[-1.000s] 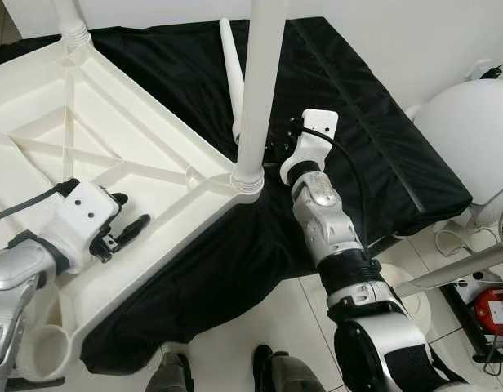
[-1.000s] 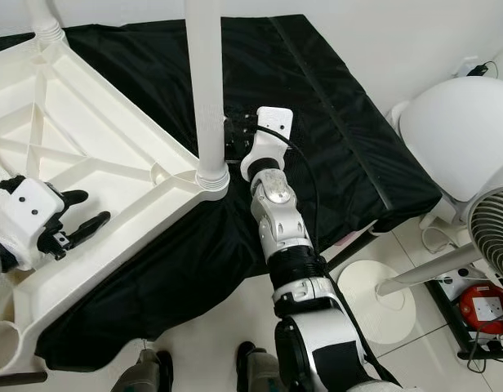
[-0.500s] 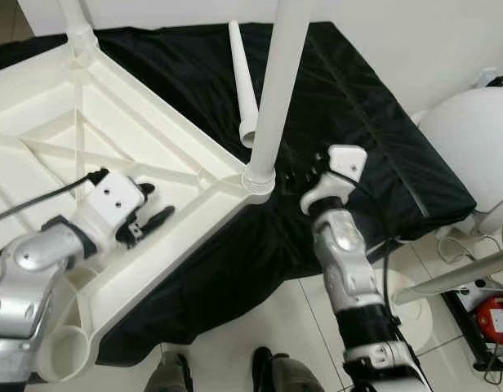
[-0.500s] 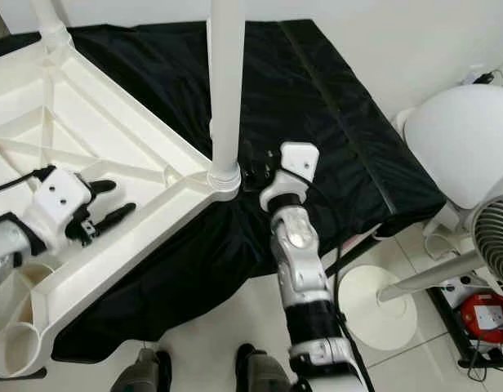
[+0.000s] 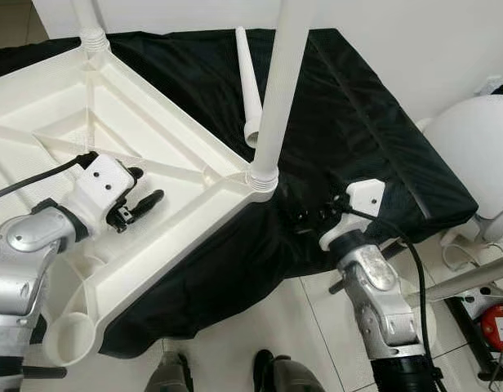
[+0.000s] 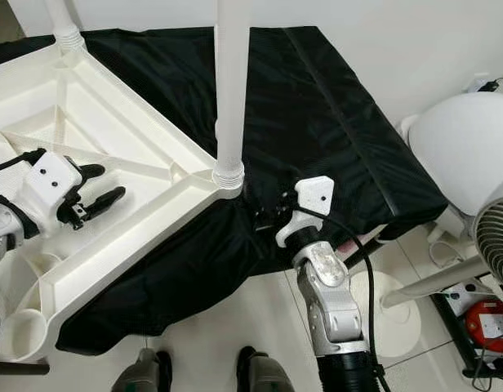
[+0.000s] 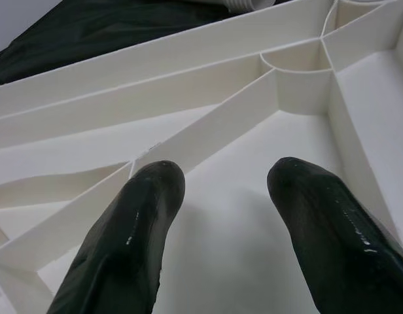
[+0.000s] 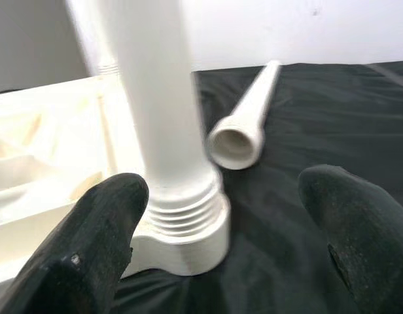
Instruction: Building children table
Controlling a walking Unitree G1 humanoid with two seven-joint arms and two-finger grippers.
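Observation:
A white plastic table (image 5: 64,139) lies upside down on a black cloth. One white leg (image 5: 276,90) stands upright in the right corner socket (image 5: 261,181), and another leg (image 5: 90,24) stands in the far left corner. A loose leg (image 5: 248,86) lies on the cloth behind. The front corner socket (image 5: 72,341) holds nothing. My left gripper (image 5: 140,204) hovers open over the ribbed underside (image 7: 208,131), nothing between its fingers (image 7: 129,242). My right gripper (image 5: 310,217) is open, low over the cloth just right of the upright leg (image 8: 163,124), facing it and the loose leg (image 8: 244,127).
The black cloth (image 5: 358,122) drapes over the front edge toward the tiled floor. A large white rounded appliance (image 5: 480,139) stands at the right, with a round white stand base (image 6: 386,306) and a red object (image 5: 500,327) on the floor. My feet (image 5: 276,374) are below.
My right gripper has pulled back from the upright leg toward the cloth's front edge. My left gripper stays open over the underside. The camera has shifted.

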